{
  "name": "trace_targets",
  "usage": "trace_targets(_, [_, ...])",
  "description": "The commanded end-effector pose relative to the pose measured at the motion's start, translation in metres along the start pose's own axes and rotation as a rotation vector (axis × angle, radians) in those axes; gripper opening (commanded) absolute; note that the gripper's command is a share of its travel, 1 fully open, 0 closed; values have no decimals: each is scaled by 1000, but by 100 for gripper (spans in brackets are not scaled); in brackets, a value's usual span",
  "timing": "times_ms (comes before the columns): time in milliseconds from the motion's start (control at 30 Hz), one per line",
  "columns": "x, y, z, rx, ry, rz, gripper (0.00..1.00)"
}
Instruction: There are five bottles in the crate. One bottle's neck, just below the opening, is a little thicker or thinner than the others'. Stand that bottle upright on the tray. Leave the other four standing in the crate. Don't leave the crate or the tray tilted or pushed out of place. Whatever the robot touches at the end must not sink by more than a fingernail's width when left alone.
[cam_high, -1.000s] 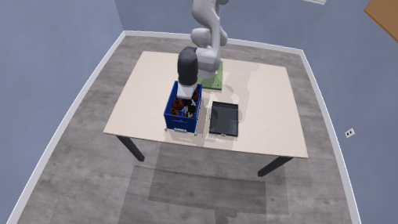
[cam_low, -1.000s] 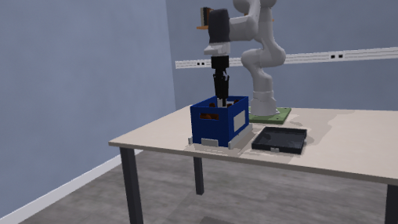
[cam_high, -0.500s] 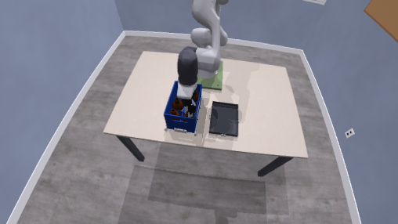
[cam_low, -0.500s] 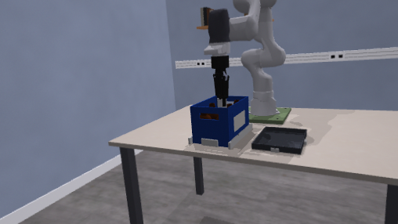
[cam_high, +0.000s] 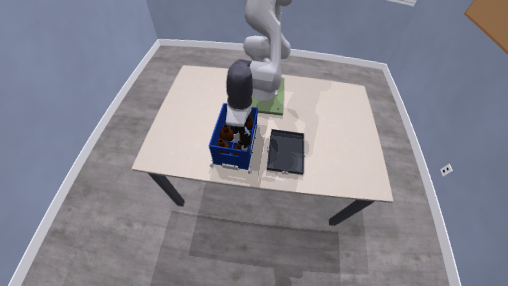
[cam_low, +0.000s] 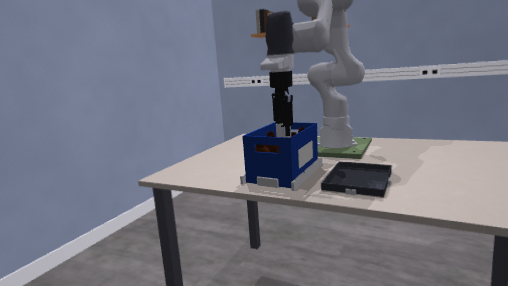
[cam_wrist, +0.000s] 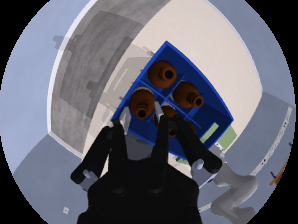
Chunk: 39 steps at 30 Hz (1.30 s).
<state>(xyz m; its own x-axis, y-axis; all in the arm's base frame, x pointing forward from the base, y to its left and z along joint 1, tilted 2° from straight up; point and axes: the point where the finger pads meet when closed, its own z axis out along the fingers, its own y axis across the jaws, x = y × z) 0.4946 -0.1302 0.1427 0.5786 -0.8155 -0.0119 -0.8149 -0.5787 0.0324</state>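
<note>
The blue crate (cam_high: 229, 159) (cam_low: 267, 166) (cam_wrist: 215, 113) stands level. Five brown bottles stand in it; in the wrist view one (cam_wrist: 161, 73) is at the top, one (cam_wrist: 186, 94) right of it, one (cam_wrist: 141, 101) at the fingers, and two (cam_wrist: 164, 117) (cam_wrist: 189, 127) are partly hidden by the right finger. Neck differences are too small to tell. My gripper (cam_low: 284, 131) (cam_wrist: 142, 109) points down into the crate. It is open, with a bottle's neck between its parted fingertips; contact is not visible. The dark tray (cam_high: 287, 154) (cam_low: 357, 177) lies flat and holds nothing.
Grey corner brackets (cam_low: 267, 182) sit around the crate's foot. The crate walls rise close around the fingers. The tray is beside the crate, across a narrow gap. The arm's green base plate (cam_high: 274, 107) (cam_low: 345, 149) is behind them.
</note>
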Motion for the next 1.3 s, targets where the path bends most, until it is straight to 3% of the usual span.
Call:
trace_targets(0, [1,0,1,2,-1,4,44])
trace_targets(967, [1,0,1,2,-1,4,44])
trace_targets(1267, [1,1,-9,2,-1,4,44])
